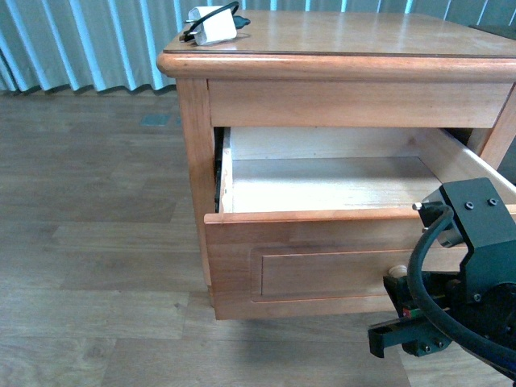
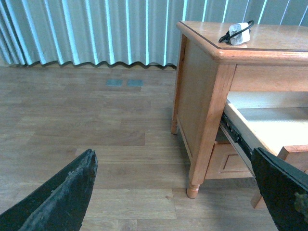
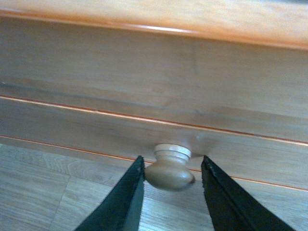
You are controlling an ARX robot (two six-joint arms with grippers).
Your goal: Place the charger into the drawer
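Note:
The white charger [image 1: 213, 25] with its black looped cable lies on the cabinet top near the front left corner; the left wrist view also shows the charger [image 2: 238, 33] there. The drawer [image 1: 322, 250] is pulled out, its pale wood inside bare. My right gripper [image 3: 172, 166] is open at the drawer front, its fingers on either side of the round knob [image 3: 169, 169], one finger close against it. In the front view the right arm [image 1: 459, 306] covers the knob area. My left gripper [image 2: 173, 163] is open over the floor, left of the cabinet.
The cabinet [image 1: 339, 76] stands on a wood-plank floor [image 1: 89, 242] with a pleated curtain [image 2: 91, 31] behind. A lower drawer front [image 2: 226, 161] shows under the open one. A turned cabinet leg [image 2: 193, 190] stands near the left gripper.

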